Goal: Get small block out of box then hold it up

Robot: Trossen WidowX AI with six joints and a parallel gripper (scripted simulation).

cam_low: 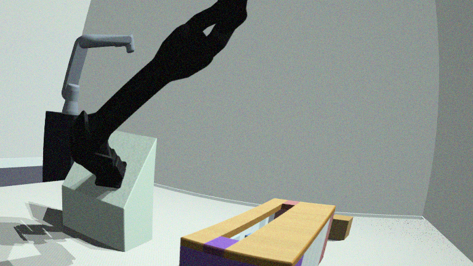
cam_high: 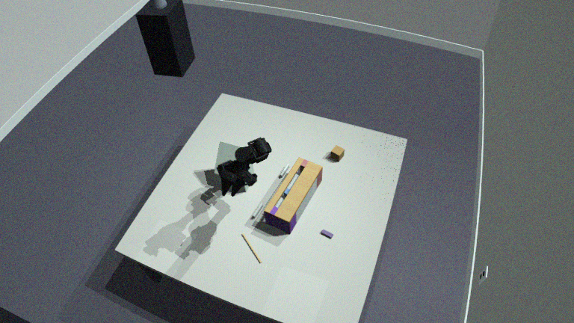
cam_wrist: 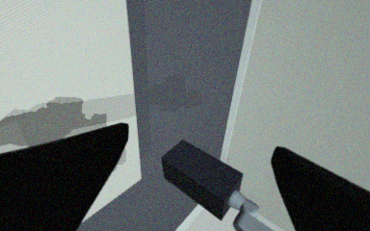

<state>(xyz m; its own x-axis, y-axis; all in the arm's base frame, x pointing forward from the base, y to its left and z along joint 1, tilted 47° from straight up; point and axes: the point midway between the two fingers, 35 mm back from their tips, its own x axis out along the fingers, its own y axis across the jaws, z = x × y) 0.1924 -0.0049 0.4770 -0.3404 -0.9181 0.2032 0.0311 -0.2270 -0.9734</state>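
1. The box stands on the tabletop; its one end is purple, the other is reddish.
2. Through the long slot in its top I see a small blue thing, which I take for the block; it is inside the box, between the two ends.
3. The jaws are spread wide, and nothing is between them. They are up in the air, apart from the box, on the side of the pedestal.
4. The black arm leans up from this pedestal.
5. A wooden cube lies near the reddish end, outside the box.
6. A yellow stick and a small purple piece lie nearer to the purple end, apart from each other.
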